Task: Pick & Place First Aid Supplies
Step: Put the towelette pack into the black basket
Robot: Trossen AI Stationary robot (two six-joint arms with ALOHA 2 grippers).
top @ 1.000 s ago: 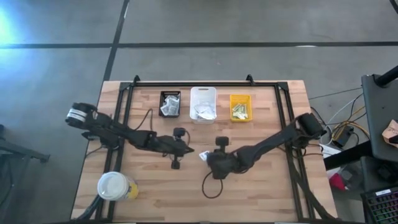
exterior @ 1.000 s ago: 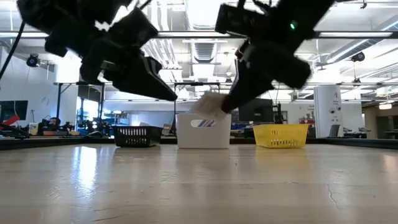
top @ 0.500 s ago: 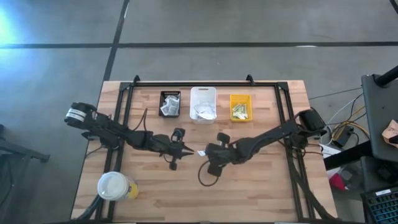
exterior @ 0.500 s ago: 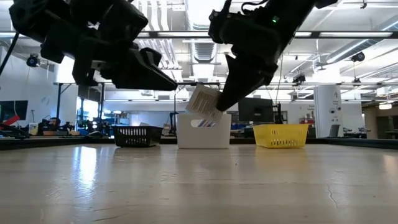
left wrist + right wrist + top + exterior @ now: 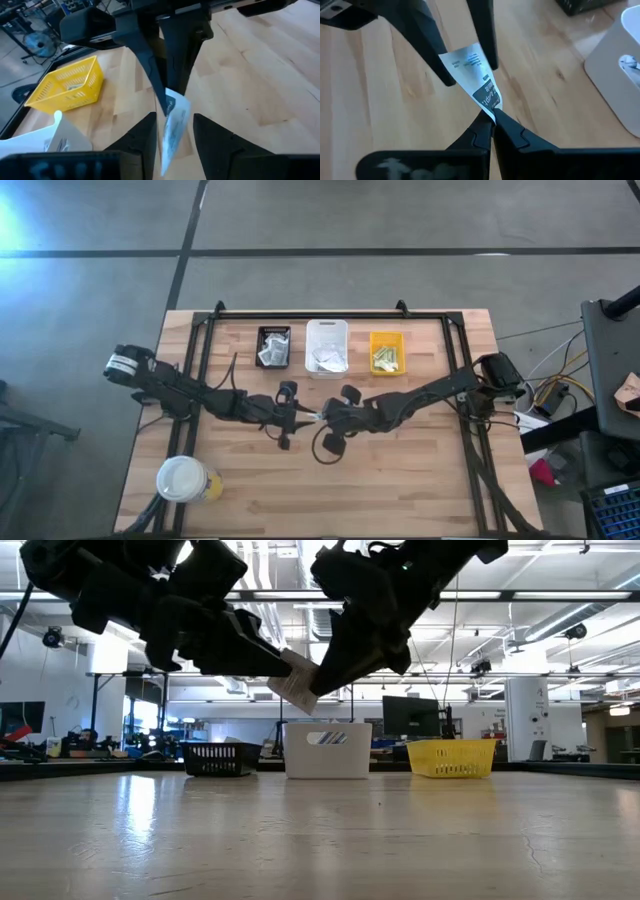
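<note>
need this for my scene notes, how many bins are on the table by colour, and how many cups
black bin: 1
white bin: 1
yellow bin: 1
white-lidded cup: 1
total: 4

The wooden table (image 5: 420, 480) stands on a grey concrete floor (image 5: 400, 215) crossed by dark lines. Beyond it: an open workshop with ceiling strip lights (image 5: 560, 597), a white column (image 5: 521, 718), a monitor (image 5: 411, 717) and cluttered benches (image 5: 60, 745).
</note>
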